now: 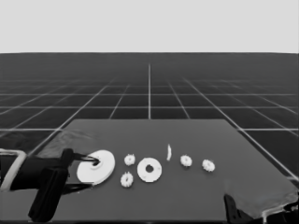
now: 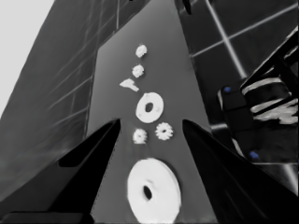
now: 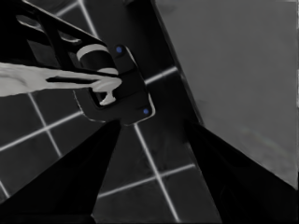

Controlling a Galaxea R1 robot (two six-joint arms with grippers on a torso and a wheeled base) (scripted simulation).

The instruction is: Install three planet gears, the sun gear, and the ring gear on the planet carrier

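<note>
While my left arm waits at the surface's (image 1: 196, 196) left end, its left gripper (image 1: 88, 173) hangs over the larger round part (image 1: 99, 169), fingers (image 2: 100, 154) spread, not holding it. Smaller round part (image 1: 150, 170) mid-surface, four gears (image 1: 130, 159) around it. Right gripper (image 3: 149, 172) parked off the corner, fingers spread; both wrist views show blue-lit machinery (image 3: 117, 88).

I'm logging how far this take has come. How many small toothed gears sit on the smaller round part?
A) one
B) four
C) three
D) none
D: in the head view all four gears lie on the table, apart from the smaller round part.
</note>
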